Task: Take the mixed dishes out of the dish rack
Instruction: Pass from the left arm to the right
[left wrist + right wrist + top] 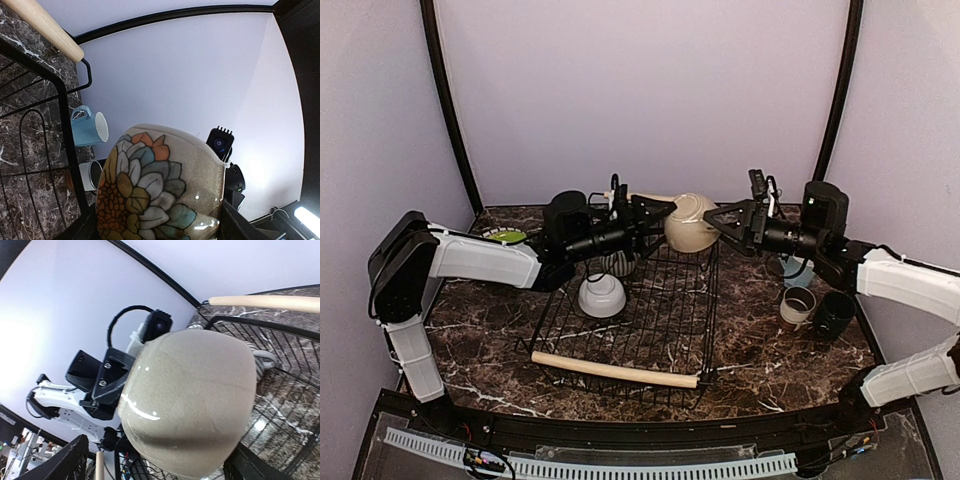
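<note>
Working on a marble table (470, 320), w/ the rack (660, 320) sitting mid-table and its near wooden handle (615, 369) facing the arm bases, prob. giving both arms equal reach. Clamping the beige bowl (691, 222) in the left gripper (663, 212), pressing on both sides of it, turning the flowered outside toward that wrist cam; hanging it over the rack's far end, lifted clear of the wire, approx midway btwn the two arms. Reaching in from the opposite side w/ the right gripper (718, 217), spreading wide around the bowl's plain underside w/ a gap showing on at least one side, so gripping nothing yet; prob. setting up a hand-off toward the right-hand group of dishes. Counting a white bowl (601, 296) upside down and a striped mug (618, 262) inside the rack, i.e. unloading not finished. Parking cleared pieces off the wire: green plate (507, 236) at far left, mostly hidden behind the left arm; light-blue mug (87, 127), dark mug (833, 313) and small cup (797, 306) grouped close together at right, beside the rack, w/in the right arm's reach.
</note>
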You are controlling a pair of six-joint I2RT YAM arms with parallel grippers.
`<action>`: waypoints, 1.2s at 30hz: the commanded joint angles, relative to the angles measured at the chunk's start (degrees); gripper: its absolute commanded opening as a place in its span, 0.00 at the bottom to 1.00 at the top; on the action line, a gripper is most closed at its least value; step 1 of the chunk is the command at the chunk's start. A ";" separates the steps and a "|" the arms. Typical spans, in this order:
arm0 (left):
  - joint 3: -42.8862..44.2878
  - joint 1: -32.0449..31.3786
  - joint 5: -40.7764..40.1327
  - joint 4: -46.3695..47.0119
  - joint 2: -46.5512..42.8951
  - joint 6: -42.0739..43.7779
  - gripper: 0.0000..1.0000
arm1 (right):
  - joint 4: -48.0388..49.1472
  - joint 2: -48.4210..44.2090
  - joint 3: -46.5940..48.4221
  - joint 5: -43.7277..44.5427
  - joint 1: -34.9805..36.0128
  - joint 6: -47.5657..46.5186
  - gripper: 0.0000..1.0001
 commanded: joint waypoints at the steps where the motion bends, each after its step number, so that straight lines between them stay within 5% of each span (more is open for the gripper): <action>1: -1.27 0.01 2.22 15.22 -3.81 -5.56 0.35 | 22.35 3.22 -1.69 -5.50 1.00 11.89 0.86; 6: -2.95 0.01 1.82 20.93 -3.12 -8.73 0.35 | 34.10 6.92 -1.11 -5.68 2.45 18.04 0.66; 10: -3.52 0.01 1.83 24.32 -2.89 -10.20 0.34 | 42.07 10.80 0.64 -6.27 3.70 23.55 0.34; 16: -4.31 0.01 1.90 27.37 -2.56 -11.91 0.33 | 49.12 16.14 5.42 -7.19 6.58 28.44 0.00; 22: -6.49 0.05 1.63 27.04 -3.11 -10.54 0.47 | 49.94 15.61 6.67 -6.70 7.24 27.03 0.00; 27: -10.41 0.30 0.63 27.59 -4.62 -6.64 0.94 | 40.57 9.92 5.89 -4.88 7.19 19.75 0.00; 32: -13.27 0.80 1.40 18.52 -7.85 0.39 0.99 | 34.92 3.53 3.56 -3.08 6.80 15.24 0.00; 36: -14.96 2.03 1.50 10.25 -11.62 6.13 0.99 | 20.99 -3.33 3.21 1.16 5.97 6.53 0.00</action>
